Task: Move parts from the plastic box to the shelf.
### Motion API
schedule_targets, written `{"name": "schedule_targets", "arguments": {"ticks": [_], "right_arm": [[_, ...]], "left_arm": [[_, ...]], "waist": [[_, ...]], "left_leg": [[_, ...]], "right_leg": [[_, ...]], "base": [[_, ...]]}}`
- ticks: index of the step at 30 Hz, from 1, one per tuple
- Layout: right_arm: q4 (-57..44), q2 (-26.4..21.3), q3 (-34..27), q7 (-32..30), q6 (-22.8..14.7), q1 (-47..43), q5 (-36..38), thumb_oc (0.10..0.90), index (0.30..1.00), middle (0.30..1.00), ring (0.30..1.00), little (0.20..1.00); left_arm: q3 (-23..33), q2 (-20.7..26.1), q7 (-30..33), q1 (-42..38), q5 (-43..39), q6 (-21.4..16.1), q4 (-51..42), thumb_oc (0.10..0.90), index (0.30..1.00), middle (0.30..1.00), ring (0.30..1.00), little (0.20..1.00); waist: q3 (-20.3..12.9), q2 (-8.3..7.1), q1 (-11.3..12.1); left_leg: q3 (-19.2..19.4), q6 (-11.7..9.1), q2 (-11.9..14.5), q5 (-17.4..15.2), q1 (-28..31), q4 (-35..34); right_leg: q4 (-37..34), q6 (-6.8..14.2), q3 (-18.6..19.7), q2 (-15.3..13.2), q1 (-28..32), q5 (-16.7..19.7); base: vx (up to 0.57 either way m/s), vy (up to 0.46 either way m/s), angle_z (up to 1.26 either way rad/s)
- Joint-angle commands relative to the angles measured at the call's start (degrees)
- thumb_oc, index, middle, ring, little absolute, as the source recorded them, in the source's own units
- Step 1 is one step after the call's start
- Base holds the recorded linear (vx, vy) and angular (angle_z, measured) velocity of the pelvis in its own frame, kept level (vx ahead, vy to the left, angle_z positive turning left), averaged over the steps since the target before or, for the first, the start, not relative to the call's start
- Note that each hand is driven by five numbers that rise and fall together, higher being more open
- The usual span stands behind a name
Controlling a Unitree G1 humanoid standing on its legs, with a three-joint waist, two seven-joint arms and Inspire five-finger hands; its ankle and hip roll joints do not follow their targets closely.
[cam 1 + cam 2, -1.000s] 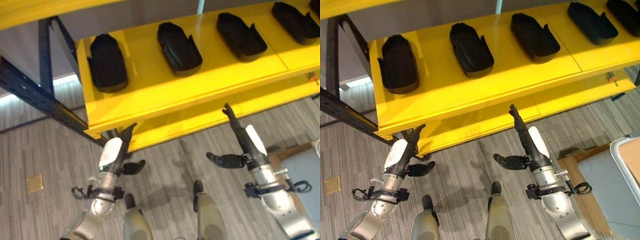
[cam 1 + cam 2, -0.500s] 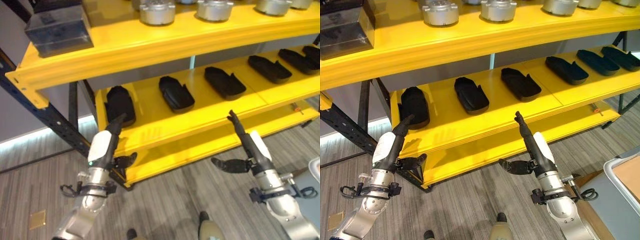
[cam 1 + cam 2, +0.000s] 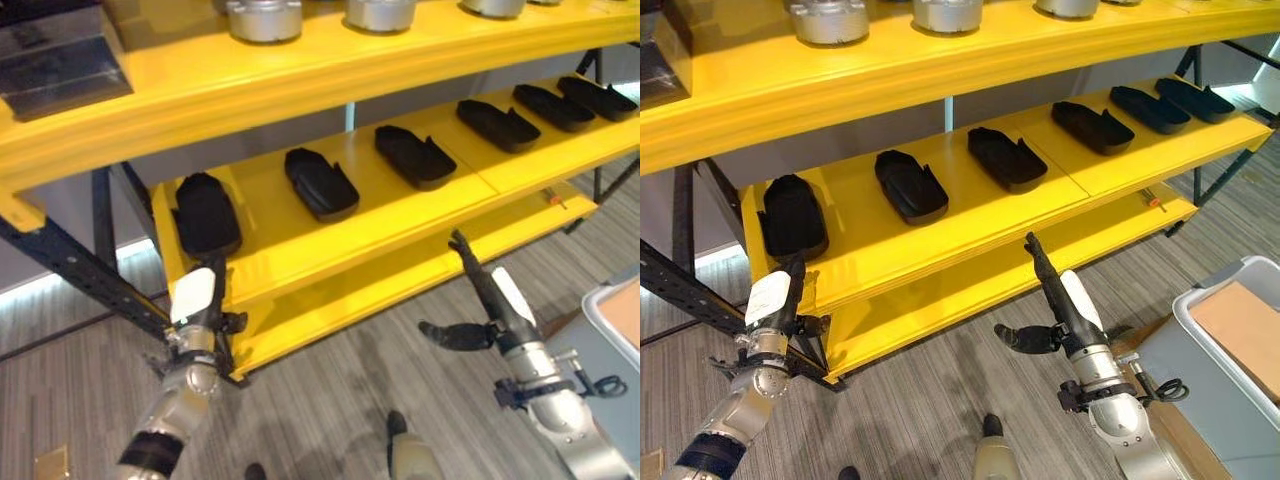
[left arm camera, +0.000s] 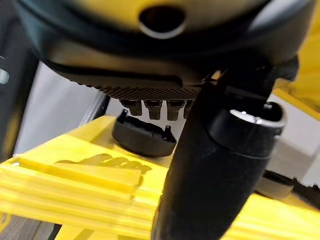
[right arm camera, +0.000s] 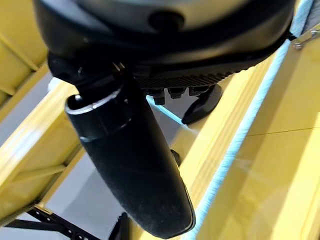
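Left eye view: black parts (image 3: 321, 184) are lying in a row on the yellow shelf (image 3: 300, 240). Both hands, left hand (image 3: 197, 296) and right hand (image 3: 478, 285), are reaching toward its front edge with fingers straight, grasping nothing. Right eye view: a grey plastic box (image 3: 1230, 335) is sitting at right.

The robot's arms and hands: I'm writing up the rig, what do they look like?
Both arms are silver-grey metal with dark bands at the wrist. The left hand and right hand are dark, each with a white cover on its back.
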Motion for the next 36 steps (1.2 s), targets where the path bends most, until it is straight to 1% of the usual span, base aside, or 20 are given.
{"name": "schedule_targets", "arguments": {"ticks": [1,8,13,19,20,31,36], "right_arm": [[-6.5,-0.9,-2.9,-2.2,-5.4,-5.2,0.3,0.9,1.0,1.0,1.0,1.0],[-6.7,-1.6,-3.1,-3.1,-6.1,-5.8,-0.1,0.9,1.0,1.0,1.0,1.0],[-6.9,-1.7,-3.4,-3.4,-6.2,-6.0,-0.3,0.9,1.0,1.0,1.0,1.0],[-7.1,-2.1,-3.8,-3.5,-6.4,-6.1,-0.4,0.9,1.0,1.0,1.0,1.0],[-7.1,-2.2,-4.0,-3.6,-6.7,-6.2,-0.3,0.9,1.0,1.0,1.0,1.0],[-7.9,-2.6,-5.1,-3.0,-7.2,-5.6,-0.5,0.9,1.0,1.0,1.0,1.0],[-8.0,-2.8,-5.0,-2.7,-7.2,-5.2,-0.4,0.9,1.0,1.0,1.0,1.0]], "left_arm": [[1.2,3.9,6.2,-7.5,2.9,-0.4,-4.1,0.9,1.0,1.0,1.0,1.0],[1.4,5.3,7.8,-10.8,2.8,-0.1,-4.6,0.9,1.0,1.0,1.0,1.0],[2.2,6.1,8.6,-11.5,3.0,0.2,-5.8,0.9,1.0,1.0,1.0,1.0],[4.2,7.8,9.8,-12.2,3.8,0.0,-9.7,0.9,1.0,1.0,1.0,1.0],[4.8,8.8,10.3,-12.5,4.7,0.0,-11.0,0.9,1.0,1.0,1.0,1.0],[7.7,12.9,12.1,-15.1,7.4,-0.9,-17.5,0.9,1.0,1.0,1.0,1.0],[6.9,13.4,12.1,-16.0,7.8,-0.3,-16.1,0.9,1.0,1.0,1.0,1.0]], "waist": [[1.9,-1.2,-0.3],[3.7,-1.45,-0.5],[4.1,-1.63,-0.6],[4.9,-1.79,-0.6],[5.1,-1.79,-0.6],[6.7,-2.1,-0.4],[6.9,-2.34,-0.5]], "left_leg": [[-3.1,1.5,0.4,5.8,-3.2,1.3],[-3.7,1.3,0.7,5.4,-5.1,3.1],[-3.7,1.2,0.9,5.2,-5.6,3.4],[-3.7,1.3,0.9,4.9,-6.2,4.0],[-3.8,1.3,0.9,4.9,-6.4,4.1],[-4.2,1.5,0.5,4.2,-7.7,5.1],[-4.3,1.5,0.4,4.0,-8.1,5.6]], "right_leg": [[3.1,0.0,0.1,0.4,1.8,0.1],[4.3,-0.3,0.4,0.6,0.2,0.0],[4.6,-0.4,0.7,0.9,-0.3,-0.1],[5.0,-0.7,0.7,0.8,-0.9,-0.2],[5.2,-0.7,0.7,0.8,-1.1,-0.3],[5.7,-0.8,0.5,0.4,-1.9,-0.2],[6.0,-0.9,0.6,0.4,-2.2,-0.2]], "base": [[-0.03,0.003,-0.05],[-0.01,-0.001,-0.01],[0.0,0.0,-0.02],[0.0,0.0,0.0],[0.0,0.0,0.0],[0.0,0.0,0.0],[0.0,0.0,0.0]]}}
